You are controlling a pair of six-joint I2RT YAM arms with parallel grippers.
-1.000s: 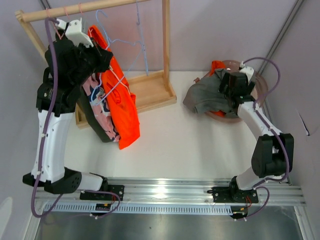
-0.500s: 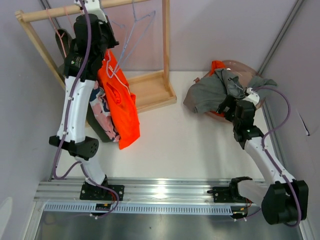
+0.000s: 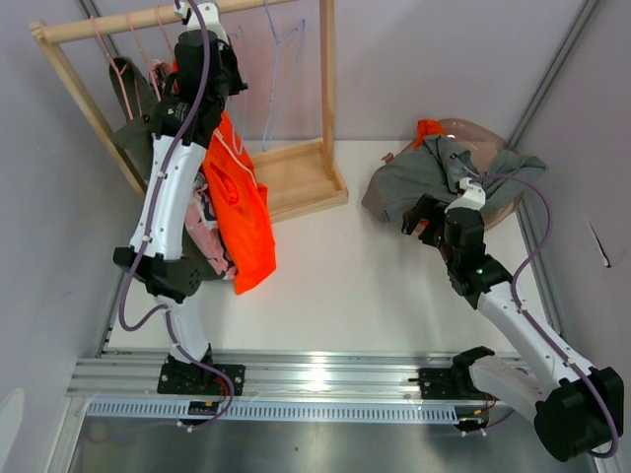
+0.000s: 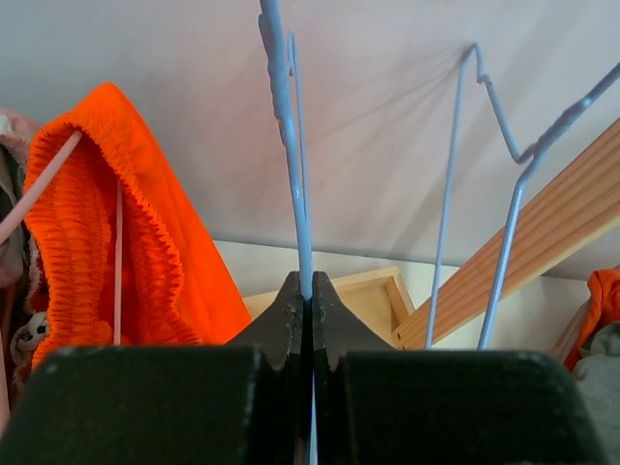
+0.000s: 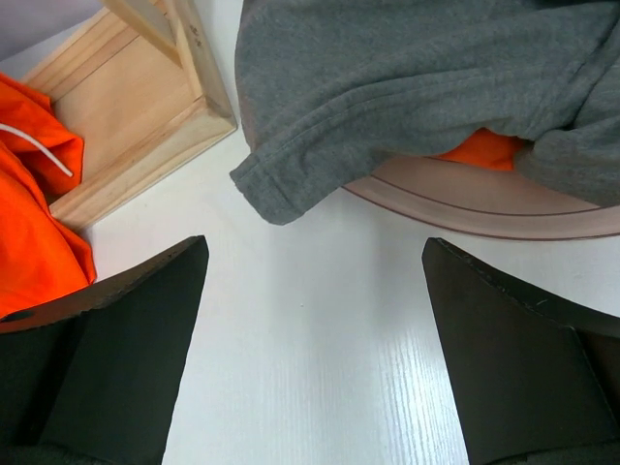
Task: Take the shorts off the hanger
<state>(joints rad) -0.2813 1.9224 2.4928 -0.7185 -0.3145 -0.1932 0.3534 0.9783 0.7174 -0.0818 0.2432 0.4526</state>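
Since the left jaws are pinched shut on the thin wire of a blue hanger [image 4: 294, 165], which runs straight up from their tips, the grip looks centred but slim. I judge it could twist under a sideways pull, so any move should follow the wire's own plane. The held hanger seems bare and is best lifted or slid aside along the wooden rack [image 3: 326, 99].

Just beside it the orange shorts [image 4: 107, 223] hang by their waistband over a pink hanger [image 4: 39, 189]. The pink patterned shorts [image 3: 209, 232] and the dark olive shorts [image 3: 128, 138] hang to their left in the top view.

The right jaws stand wide apart, holding nothing, above the tabletop [image 5: 320, 368]. They are near the grey shorts [image 5: 407, 87], which are draped over a bowl [image 5: 484, 208] with another orange pair [image 5: 480, 150] beneath.
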